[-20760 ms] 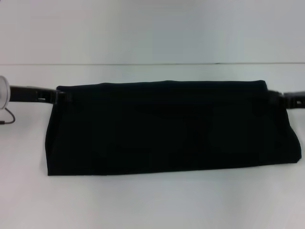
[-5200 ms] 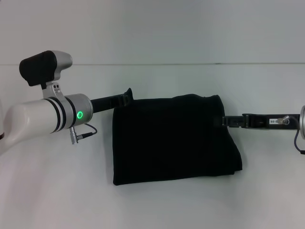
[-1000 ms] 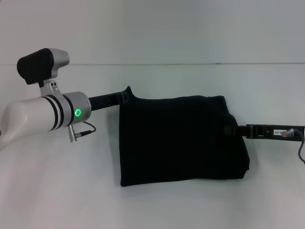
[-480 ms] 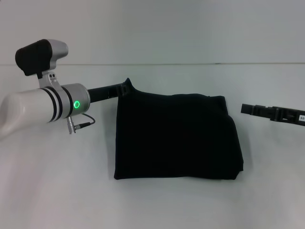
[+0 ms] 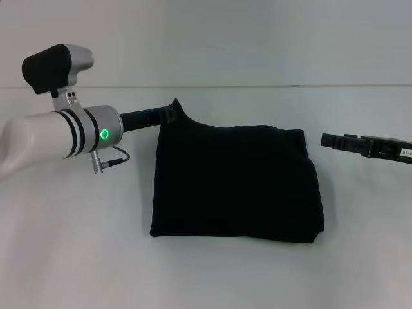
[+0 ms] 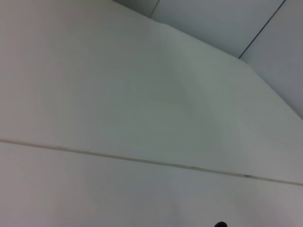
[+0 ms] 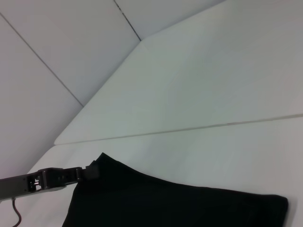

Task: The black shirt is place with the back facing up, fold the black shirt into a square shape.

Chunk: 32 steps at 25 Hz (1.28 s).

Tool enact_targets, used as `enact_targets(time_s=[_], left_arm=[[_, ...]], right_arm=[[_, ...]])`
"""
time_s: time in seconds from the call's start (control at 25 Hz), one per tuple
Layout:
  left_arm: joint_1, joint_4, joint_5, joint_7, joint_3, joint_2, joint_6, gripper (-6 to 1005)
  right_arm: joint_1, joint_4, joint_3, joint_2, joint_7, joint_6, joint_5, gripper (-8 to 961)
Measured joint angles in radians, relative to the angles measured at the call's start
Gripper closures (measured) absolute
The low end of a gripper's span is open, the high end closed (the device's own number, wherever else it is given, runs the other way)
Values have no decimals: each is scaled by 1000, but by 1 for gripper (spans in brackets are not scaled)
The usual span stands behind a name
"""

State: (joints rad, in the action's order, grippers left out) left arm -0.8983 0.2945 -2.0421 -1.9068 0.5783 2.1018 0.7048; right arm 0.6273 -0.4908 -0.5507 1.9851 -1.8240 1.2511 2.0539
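Since half a second ago the right tool (image 5: 325,140) has slid a touch nearer the cloth, though a strip of bare surface still parts it from the right edge, and the raised far-left corner of the cloth sits a little higher; a second ago that right tool was pressed against the right edge, which it has since let go. Nearest the robot lies the plain white, smooth, matte counter (image 5: 77,257), and on it, about the middle, rests the black shirt (image 5: 238,183), a soft plain-black fabric folded into a thick, roughly square pad with a rounded, doubled near edge and slightly uneven right side. Its near edge and both near corners lie flat on the counter. At the far-left corner the fabric rises into a small peak where the left tool (image 5: 171,114), a slim rigid black piece on a glossy white and silver arm with a green ring light, pinches it, closed on the cloth; the right wrist view shows the same pinched corner (image 7: 97,166) lifted off the counter. The right tool is a flat black bar holding nothing; how far it is open I cannot tell. Beyond the counter stands a pale, seamed wall (image 5: 257,38).
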Motion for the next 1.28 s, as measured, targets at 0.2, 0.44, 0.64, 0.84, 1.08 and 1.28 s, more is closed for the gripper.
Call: enact_targets(time_s=[0.2,0.44,0.64,0.84,1.08,1.28], left_arm=[[-8,0,0,0,0,-1,1,944],[-15,1,-2,1,1,-2,1,944],[-13,21,-1,4,2,-1,-16,935],[14,78,2,2,1,-2,-16,892],[82,207,5,-35,-3,-2,97,723],[164,328,-4,-25,1,-3,413,523]], right_arm=[[17,0,-7,1,0,-3,2,85],[24,0,-7,1,0,-2,4,85],[30,0,-6,2,1,-5,5,84],[36,-1,0,3,16,-4,2,84],[45,-43,0,2,27,21,1,84],[45,-96,-18,-15,44,102,5,85]])
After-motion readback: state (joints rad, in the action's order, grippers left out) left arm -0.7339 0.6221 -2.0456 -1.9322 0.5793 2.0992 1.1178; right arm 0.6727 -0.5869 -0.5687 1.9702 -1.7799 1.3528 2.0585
